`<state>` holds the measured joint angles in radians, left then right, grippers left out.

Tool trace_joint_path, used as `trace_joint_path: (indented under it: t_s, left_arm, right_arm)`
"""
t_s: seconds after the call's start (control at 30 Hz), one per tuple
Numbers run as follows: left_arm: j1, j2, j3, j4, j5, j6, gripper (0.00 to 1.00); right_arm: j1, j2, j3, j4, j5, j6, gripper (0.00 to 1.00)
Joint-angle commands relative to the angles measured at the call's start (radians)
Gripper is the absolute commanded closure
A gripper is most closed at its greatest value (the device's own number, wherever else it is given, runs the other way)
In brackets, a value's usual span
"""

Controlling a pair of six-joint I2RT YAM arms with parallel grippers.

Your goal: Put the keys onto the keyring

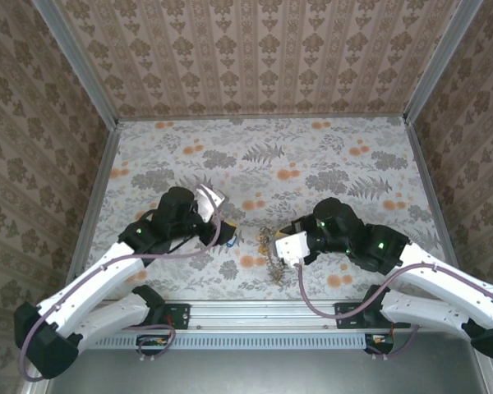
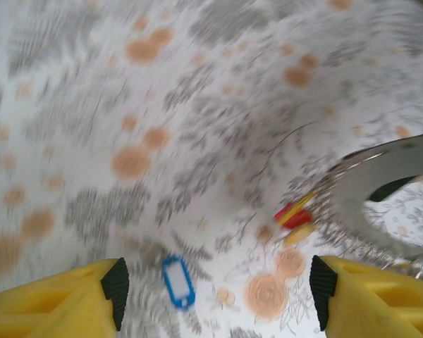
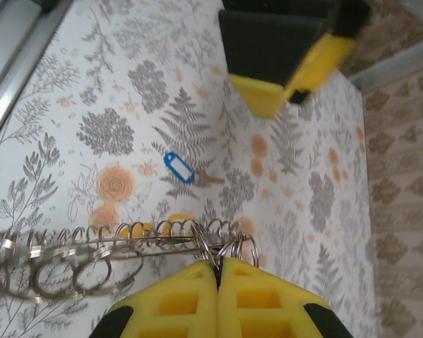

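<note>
Right gripper [image 3: 218,273] is nearest, fingers pressed together on the keyring [image 3: 225,246], pinching the wire loops at the very tips. The chain [image 3: 63,264] trails off sideways. Can't tell if it hangs clear of the table [image 3: 70,91] or drags on it. Yellow keys [image 3: 175,225] sit just behind the loops. Threaded on or only lying behind them: unclear. A bit farther out the blue key [image 3: 180,169] lies flat on the table, apart from the keyring, loose. Beyond it is the left gripper [image 2: 218,282], fingers spread wide with nothing between them, hanging over the blue key.

Risks:
- The pinch is on thin wire at the fingertips, so the keyring could twist or slip if a key gets pushed against it.
- The blue key lies flat, so fingers may scrape the table or shove it aside instead of lifting it.
- Grabbing the blue key by its plastic tag could cover the hole.
- The chain could snag the left fingers when the two grippers meet, or sweep nearby keys away.

Hard to see:
- Left wrist view is smeared. The red key [image 2: 290,215] and a yellow one beside it are just blobs.
- The keyring there is a silvery arc cut off by the edge.
- From the top view the keys are too small to count.
- Can't make out where the keyring's split sits.
</note>
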<state>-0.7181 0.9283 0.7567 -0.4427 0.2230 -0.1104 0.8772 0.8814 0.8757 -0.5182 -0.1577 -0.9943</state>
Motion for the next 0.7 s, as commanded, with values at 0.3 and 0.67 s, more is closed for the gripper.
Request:
trace_joint_path:
  t_s: [0.3,0.67]
  left_arm:
    - [0.010,0.425,0.125,-0.186,-0.020,-0.559,0.48]
    - [0.024,0.720,0.255,-0.152,0.021,-0.890,0.66]
  right_arm:
    - [-0.218,-0.119,0.075,-0.027,-0.109,0.219,1.00]
    - [-0.219,-0.138,0.070,-0.034,-0.126,0.264,1.00]
